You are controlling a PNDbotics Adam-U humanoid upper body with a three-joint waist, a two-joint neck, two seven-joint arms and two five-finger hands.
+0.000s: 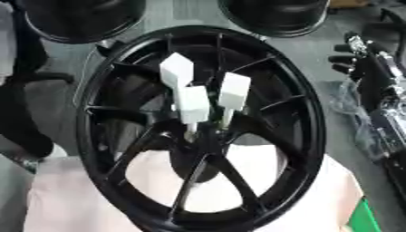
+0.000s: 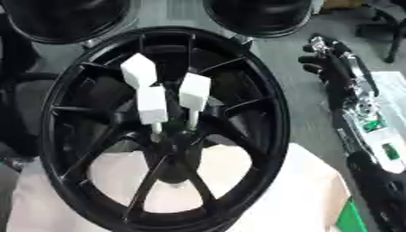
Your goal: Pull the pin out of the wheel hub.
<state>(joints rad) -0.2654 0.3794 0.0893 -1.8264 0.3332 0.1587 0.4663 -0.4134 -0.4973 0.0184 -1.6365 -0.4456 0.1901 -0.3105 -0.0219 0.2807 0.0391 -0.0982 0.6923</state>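
A large black spoked wheel [image 1: 301, 108] stands tilted over a pale cloth and fills the middle of both views. Three pins with white block heads stick out of its hub [image 1: 198, 136]: one at the upper left [image 1: 176, 70], one in the middle [image 1: 193, 104] and one on the right [image 1: 234, 90]. Thin stems run from the middle and right pins down into the hub. My right hand [image 2: 317, 58] hangs at the upper right, beyond the rim and apart from it, fingers relaxed and holding nothing. My left hand shows in no view.
The pale cloth [image 1: 71, 199] covers the surface under the wheel's lower half. Two more black wheels [image 1: 79, 18] [image 1: 273, 16] sit at the top. A green object [image 1: 364, 217] lies at the bottom right and crumpled clear plastic [image 1: 349, 102] beside my right arm.
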